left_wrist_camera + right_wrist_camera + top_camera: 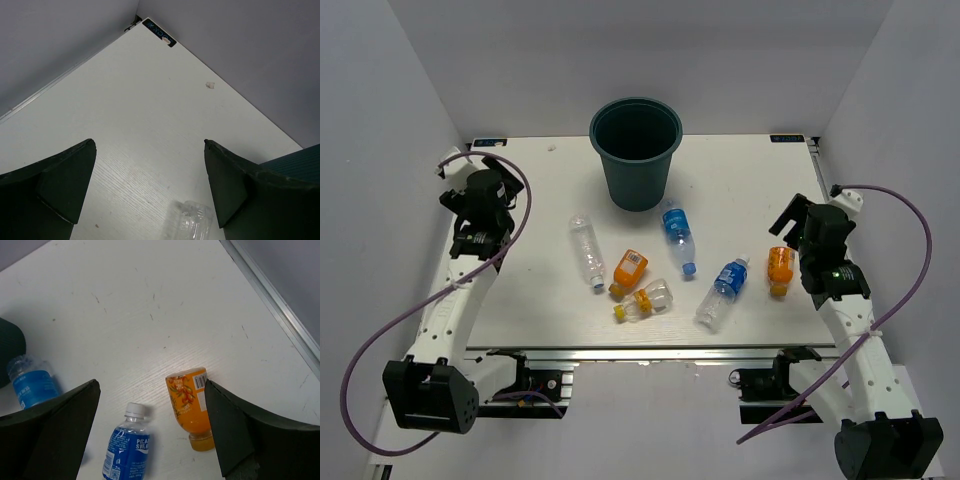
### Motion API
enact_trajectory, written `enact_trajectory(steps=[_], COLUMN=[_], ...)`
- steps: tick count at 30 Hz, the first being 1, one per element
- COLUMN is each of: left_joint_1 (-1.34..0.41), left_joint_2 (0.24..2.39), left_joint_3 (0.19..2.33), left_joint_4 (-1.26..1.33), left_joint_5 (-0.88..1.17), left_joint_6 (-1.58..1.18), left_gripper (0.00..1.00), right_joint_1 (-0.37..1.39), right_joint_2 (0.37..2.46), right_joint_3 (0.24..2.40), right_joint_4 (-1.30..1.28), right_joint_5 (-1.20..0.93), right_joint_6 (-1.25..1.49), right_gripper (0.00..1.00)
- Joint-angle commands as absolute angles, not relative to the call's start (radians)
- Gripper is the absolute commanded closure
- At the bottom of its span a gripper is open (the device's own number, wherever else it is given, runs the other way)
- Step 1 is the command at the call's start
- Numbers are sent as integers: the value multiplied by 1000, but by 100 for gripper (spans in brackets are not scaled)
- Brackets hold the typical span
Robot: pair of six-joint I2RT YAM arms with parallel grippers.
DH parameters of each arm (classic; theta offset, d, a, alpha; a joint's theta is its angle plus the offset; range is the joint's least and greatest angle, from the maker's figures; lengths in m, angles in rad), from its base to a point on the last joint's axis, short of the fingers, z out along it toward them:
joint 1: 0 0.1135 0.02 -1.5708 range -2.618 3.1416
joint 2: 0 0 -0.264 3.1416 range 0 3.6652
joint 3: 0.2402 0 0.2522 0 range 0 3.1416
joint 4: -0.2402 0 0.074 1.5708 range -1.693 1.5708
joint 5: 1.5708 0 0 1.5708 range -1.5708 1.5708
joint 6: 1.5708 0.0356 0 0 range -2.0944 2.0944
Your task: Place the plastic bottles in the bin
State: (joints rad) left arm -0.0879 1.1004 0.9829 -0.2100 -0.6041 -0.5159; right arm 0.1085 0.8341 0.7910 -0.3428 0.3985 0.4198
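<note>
The dark teal bin (636, 150) stands upright at the back middle of the table; its wall also shows in the left wrist view (300, 160). Six bottles lie in front of it: a clear one (586, 250), an orange one (629, 271), a clear one with a yellow-orange cap (646, 300), two blue-labelled ones (677, 235) (722, 290) and a second orange one (780, 268). My left gripper (498, 170) is open and empty at the left, with the clear bottle's end (192, 220) below it. My right gripper (788, 220) is open above the orange bottle (189, 402) and a blue-labelled bottle (127, 450).
White walls enclose the table (740, 190) on the left, back and right. A metal rail runs along the right edge (280, 315). A small white scrap (210, 85) lies near the back wall. A second blue-labelled bottle (31, 380) lies left in the right wrist view.
</note>
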Motion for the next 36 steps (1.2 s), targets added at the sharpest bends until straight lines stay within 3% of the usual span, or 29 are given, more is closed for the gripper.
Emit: enact_trajectory(steps=[1, 10, 21, 22, 23, 25, 26, 32, 36], left_joint_1=[-84, -84, -86, -86, -86, -86, -86, -84, -86], left_joint_2=[1126, 1120, 1104, 1108, 1111, 1109, 1108, 1094, 1085], left_joint_3=[985, 960, 923, 922, 923, 920, 919, 896, 890], left_joint_4=[-210, -206, -187, -187, -187, -187, -184, -157, -150], left_joint_5=[-586, -617, -667, -667, -666, -664, -661, -635, -634], left_joint_6=[-508, -506, -514, -514, -512, -511, -509, -506, -505], left_gripper=[2, 2, 2, 2, 2, 2, 2, 2, 2], right_joint_1=[107, 101, 94, 92, 92, 89, 90, 91, 92], right_joint_2=[841, 906, 1244, 1265, 1313, 1351, 1376, 1368, 1377], right_joint_3=[802, 612, 549, 552, 557, 577, 604, 780, 1044], right_joint_4=[-420, -335, -151, -137, -111, -113, -115, -120, -144], right_joint_5=[423, 454, 501, 524, 532, 528, 528, 437, 234], right_joint_6=[454, 515, 503, 502, 497, 491, 488, 338, 259], right_gripper=[11, 11, 11, 13, 24, 34, 43, 74, 74])
